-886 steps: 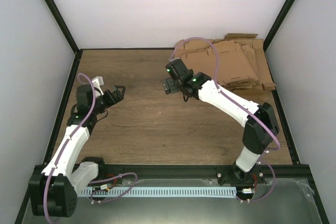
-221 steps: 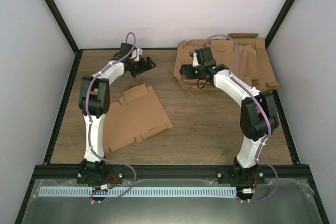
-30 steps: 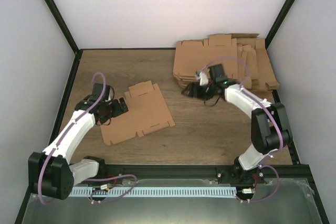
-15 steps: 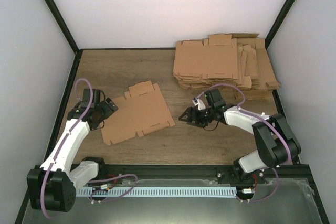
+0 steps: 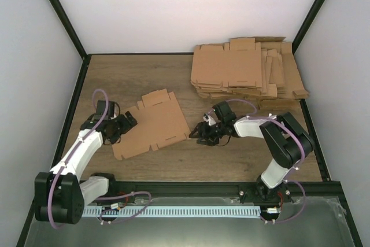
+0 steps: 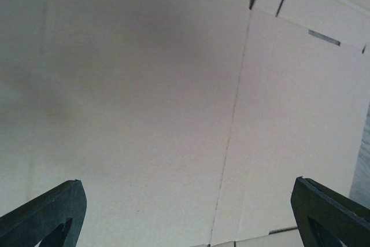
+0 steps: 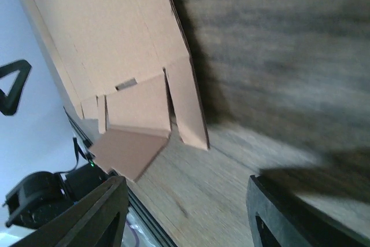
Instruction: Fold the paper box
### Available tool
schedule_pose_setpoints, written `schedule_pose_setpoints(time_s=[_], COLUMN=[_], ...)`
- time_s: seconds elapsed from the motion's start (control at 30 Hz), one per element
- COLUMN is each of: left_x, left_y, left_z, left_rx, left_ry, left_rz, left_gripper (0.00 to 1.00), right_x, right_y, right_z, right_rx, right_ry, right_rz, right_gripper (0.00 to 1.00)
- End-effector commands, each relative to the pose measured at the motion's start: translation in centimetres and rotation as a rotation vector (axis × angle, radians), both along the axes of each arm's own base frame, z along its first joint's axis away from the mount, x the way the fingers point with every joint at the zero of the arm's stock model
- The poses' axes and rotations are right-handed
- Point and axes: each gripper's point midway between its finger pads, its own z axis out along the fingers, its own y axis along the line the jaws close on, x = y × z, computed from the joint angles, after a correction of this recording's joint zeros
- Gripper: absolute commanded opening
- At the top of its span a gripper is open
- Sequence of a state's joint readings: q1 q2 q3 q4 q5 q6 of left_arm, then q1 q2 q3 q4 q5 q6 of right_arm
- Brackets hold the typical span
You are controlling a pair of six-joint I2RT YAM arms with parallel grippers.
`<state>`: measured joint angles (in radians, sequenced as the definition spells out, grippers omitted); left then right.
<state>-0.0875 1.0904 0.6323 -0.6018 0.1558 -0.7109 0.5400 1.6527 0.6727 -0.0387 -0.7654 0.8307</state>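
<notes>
On the near left of the wooden table (image 5: 231, 157) we see the paper box (image 5: 153, 125) lying flat and unfolded. The left tool (image 5: 126, 124) is spread wide over its left edge and grips nothing, while the right tool (image 5: 200, 133) sits low just beside its right edge, jaws parted and empty. We judge that a push from one side alone could slide or spin the light sheet instead of creasing it, or could bend a flap off its score line. Farther back on the right, the pile of cardboard blanks (image 5: 243, 73) lies well apart, so snagging it seems unlikely.

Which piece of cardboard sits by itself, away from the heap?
The flat sheet on the left, lying alone on the wood; the others overlap in the pile at back right.
</notes>
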Motion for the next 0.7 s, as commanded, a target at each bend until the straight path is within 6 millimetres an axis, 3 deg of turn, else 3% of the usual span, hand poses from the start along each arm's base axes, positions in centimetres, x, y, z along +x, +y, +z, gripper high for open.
schedule_pose_setpoints(time_s=[0.0,0.4,0.67], left_x=[0.4,0.2,0.1], left_y=[-1.6,-2.6,-2.8], left_z=[-0.6,-3.4,-4.0], left_rx=[-0.059,-0.093,-0.102], left_ry=[-0.021,0.051,0.069], left_rz=[-0.095,-0.155,-0.174], left_gripper=[1.0,1.0,1.0], right_x=[2.5,4.0,4.2], right_y=[1.4,1.8,2.7], right_z=[1.2,-1.0,-0.3], right_rx=[0.022,-0.028,0.022], right_ry=[-0.016,0.007,-0.004], right_rz=[-0.059,-0.08,-0.048], right_gripper=[0.59,0.51,0.39])
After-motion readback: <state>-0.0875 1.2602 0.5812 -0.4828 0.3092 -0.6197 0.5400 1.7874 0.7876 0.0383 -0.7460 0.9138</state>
